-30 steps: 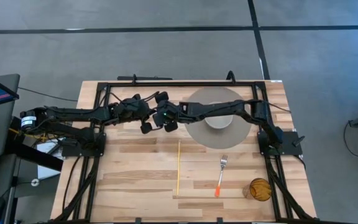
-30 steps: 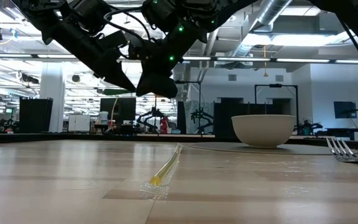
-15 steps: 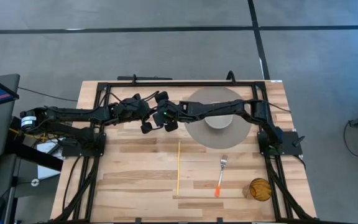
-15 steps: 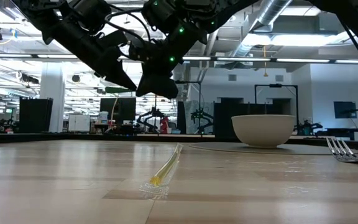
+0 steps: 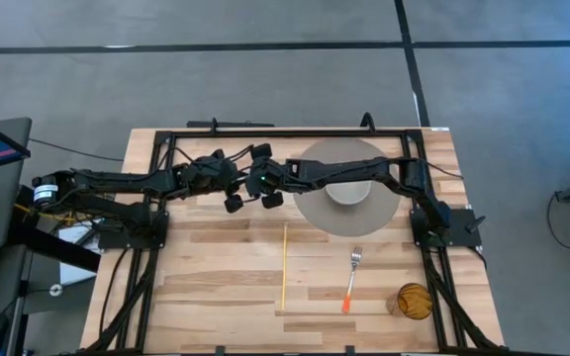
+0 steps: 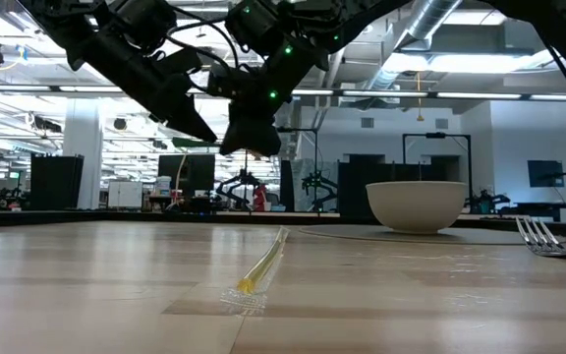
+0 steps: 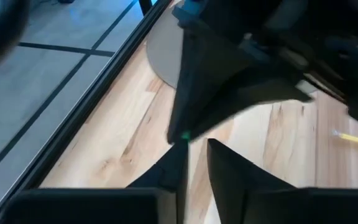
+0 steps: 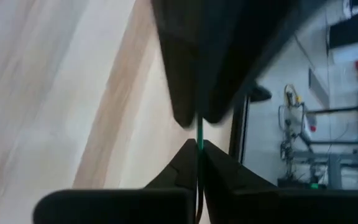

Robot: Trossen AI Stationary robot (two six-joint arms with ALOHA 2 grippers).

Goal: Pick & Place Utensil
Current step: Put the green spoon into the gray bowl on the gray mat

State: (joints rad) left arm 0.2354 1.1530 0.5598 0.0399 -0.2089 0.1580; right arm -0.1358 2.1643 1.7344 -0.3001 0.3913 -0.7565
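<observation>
A long thin yellow utensil (image 5: 285, 265) (image 6: 263, 261) lies flat on the table, and a metal fork with an orange handle (image 5: 352, 277) (image 6: 543, 241) lies to its right. My left gripper (image 5: 243, 184) (image 6: 199, 128) (image 7: 197, 163) and right gripper (image 5: 262, 186) (image 6: 252, 138) (image 8: 199, 155) hang above the table's far middle, tip to tip. Both are far from the utensils. The left shows a narrow gap between its fingers; the right is shut. A thin green line (image 8: 199, 134) shows in the right's finger slit; whether it is a thing or a light, I cannot tell.
A white bowl (image 5: 347, 191) (image 6: 416, 205) stands on a round grey plate (image 5: 315, 206) under my right arm, at the far right. An amber glass (image 5: 414, 301) stands near the table's near right corner. Bare wood lies around the yellow utensil.
My right gripper has shifted slightly away from the left gripper. The utensils have stayed where they were.
</observation>
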